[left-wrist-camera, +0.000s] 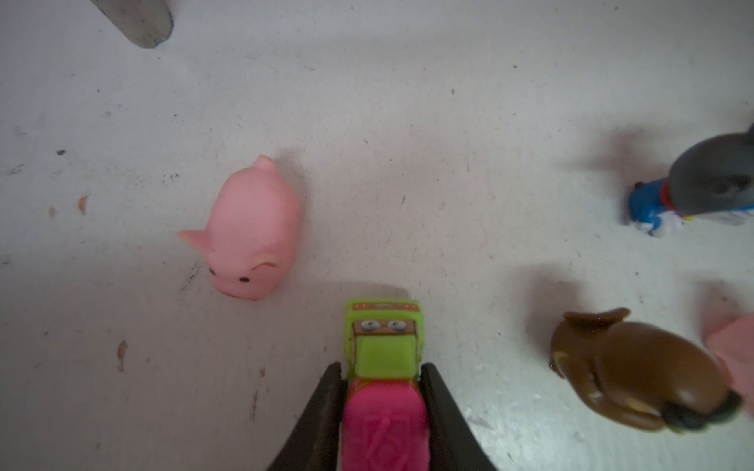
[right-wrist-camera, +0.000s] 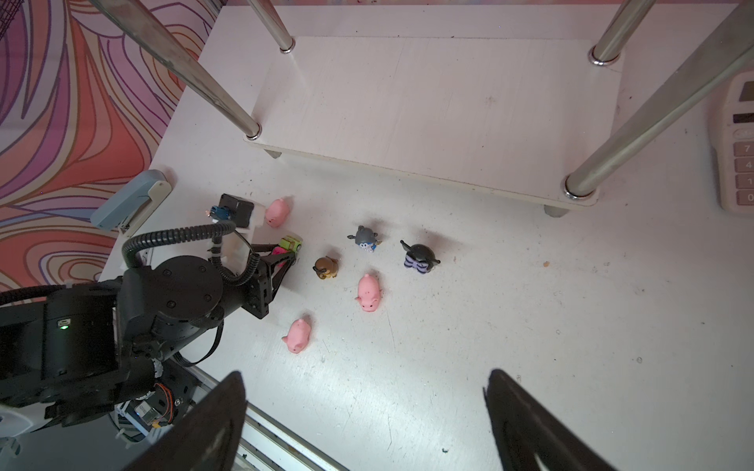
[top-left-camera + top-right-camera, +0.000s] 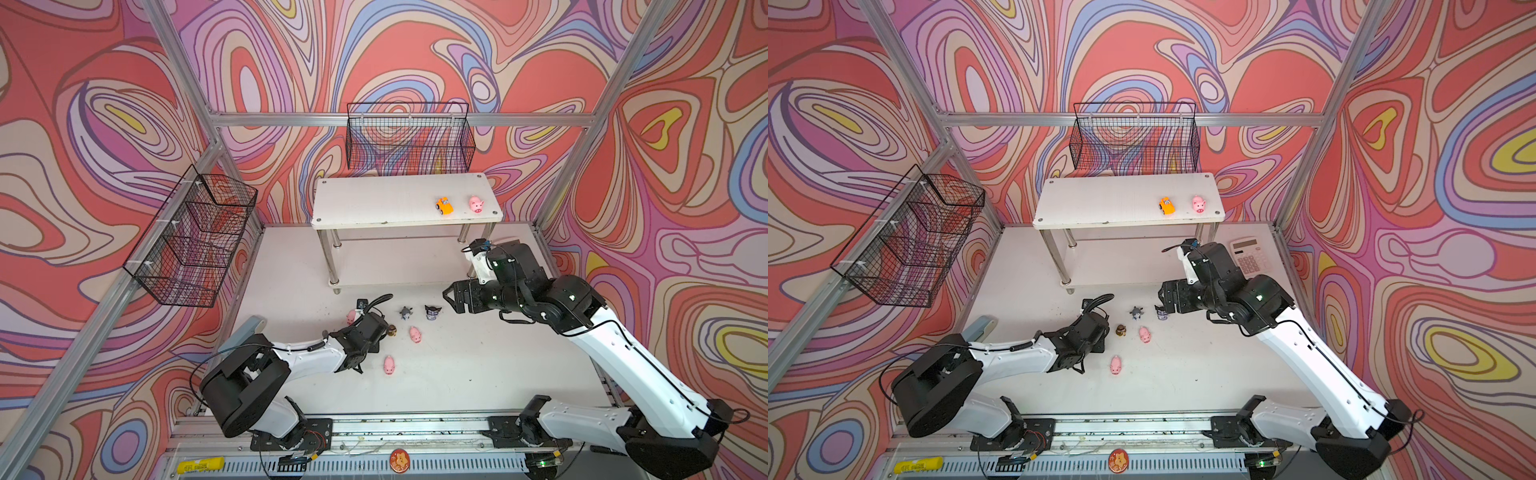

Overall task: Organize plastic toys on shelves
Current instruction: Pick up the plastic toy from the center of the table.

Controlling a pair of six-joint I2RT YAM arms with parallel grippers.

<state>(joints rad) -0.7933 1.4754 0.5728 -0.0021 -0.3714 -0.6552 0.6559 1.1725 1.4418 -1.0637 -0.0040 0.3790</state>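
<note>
My left gripper (image 1: 381, 369) is shut on the pink-green car (image 1: 383, 359), which rests on the white table; its green nose sticks out past the fingertips. A pink pig (image 1: 249, 232) lies beside it, and a brown figure (image 1: 628, 375) and a grey figure (image 1: 706, 187) are further off. Two more pigs (image 3: 415, 333) (image 3: 389, 365) and a dark horned figure (image 3: 432, 311) are on the table nearby. On the shelves' top board (image 3: 374, 203) sit an orange car (image 3: 444, 205) and a pig (image 3: 476, 204). My right gripper (image 2: 365, 379) hangs open and empty above the table, near the shelves' front right leg.
The lower board (image 2: 428, 102) is bare between chrome legs (image 2: 636, 122). A calculator (image 3: 1250, 255) lies right of the shelves, and a grey stapler (image 2: 130, 202) lies at the table's left edge. Black wire baskets (image 3: 409, 137) (image 3: 195, 237) hang on the back and left walls.
</note>
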